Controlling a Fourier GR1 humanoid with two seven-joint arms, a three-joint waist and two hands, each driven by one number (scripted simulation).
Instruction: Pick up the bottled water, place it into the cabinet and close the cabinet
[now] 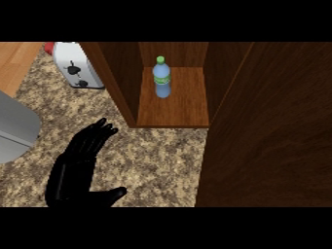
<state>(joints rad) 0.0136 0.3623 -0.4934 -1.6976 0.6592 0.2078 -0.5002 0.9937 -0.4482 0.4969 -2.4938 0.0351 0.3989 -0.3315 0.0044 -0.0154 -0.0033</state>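
Your view looks steeply down on table (161,155): speckled beige-brown stone top across lower left and centre. Upper left corner: light wood planking (7,61), floor or surface, you cannot tell which. Left edge: smooth grey rounded body (3,126), cut by frame. Near top: silver toaster (76,72), just beside the left wall of dark wooden cabinet (186,104). Cabinet door (283,131) stands open and fills your right side. Light even, shadows soft.
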